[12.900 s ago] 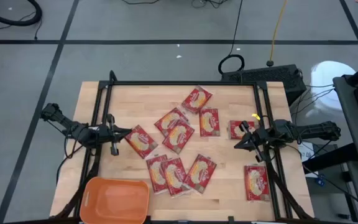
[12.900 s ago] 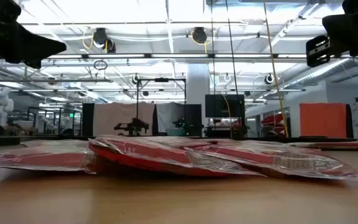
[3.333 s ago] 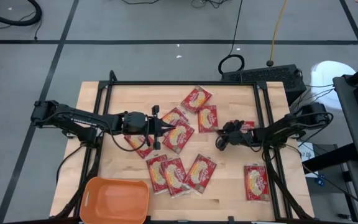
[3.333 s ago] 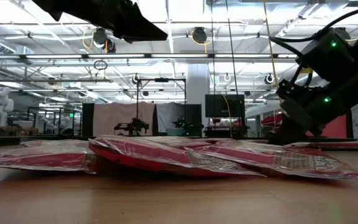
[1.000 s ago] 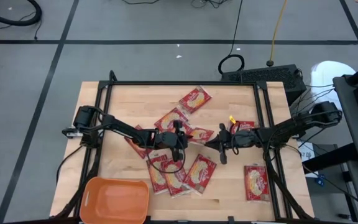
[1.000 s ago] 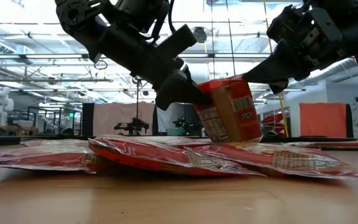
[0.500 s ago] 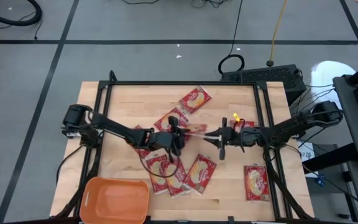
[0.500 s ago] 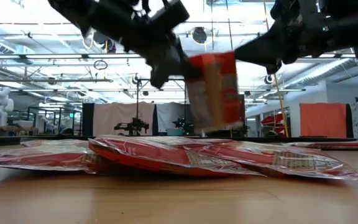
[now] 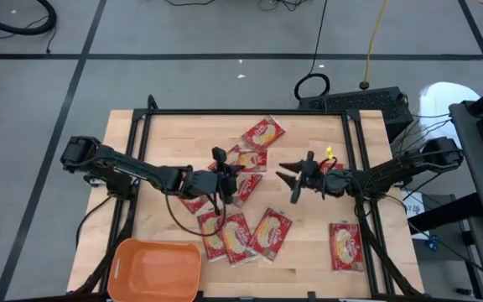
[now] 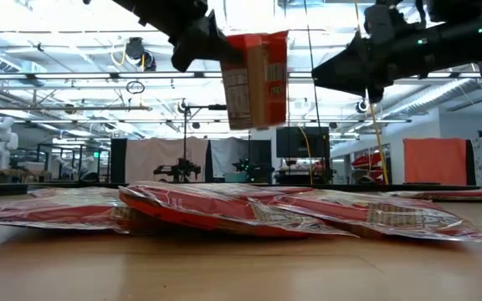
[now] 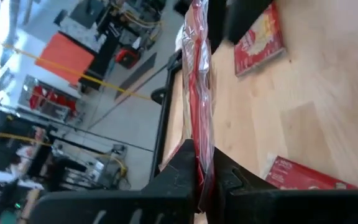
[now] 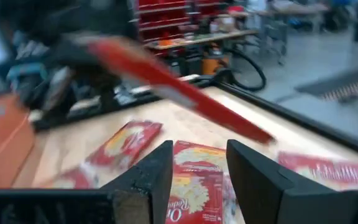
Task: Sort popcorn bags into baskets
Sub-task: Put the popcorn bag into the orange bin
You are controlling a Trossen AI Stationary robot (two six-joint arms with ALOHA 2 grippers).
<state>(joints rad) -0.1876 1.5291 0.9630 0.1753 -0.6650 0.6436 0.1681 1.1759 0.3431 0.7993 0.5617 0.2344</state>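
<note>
The left gripper (image 9: pixel 225 172) is over the middle of the wooden table (image 9: pixel 309 260), pinched shut on one flat red popcorn bag with a yellow picture (image 10: pixel 256 77). The bag hangs up in the air, held by one edge. The right gripper (image 9: pixel 290 180) is just beside it with its fingers apart and nothing in them.

The bag could slip out and fall back on the pile, because only a thin edge sits between the fingers. It might also swing and bump the right gripper, which is very close. The orange plastic tub with low walls (image 9: pixel 156 270) sits at the table's near left corner, well apart from the bag, so that is a long carry, and a floppy bag could land on the rim and not inside.

The other red bags (image 9: pixel 240 235) lie flat on the table and overlap, so it is hard to count them. In the high view the held bag is mostly in sight beside the gripper. The low view shows only a tiny bit of the tub, at the edge. The right wrist view is smeary
</note>
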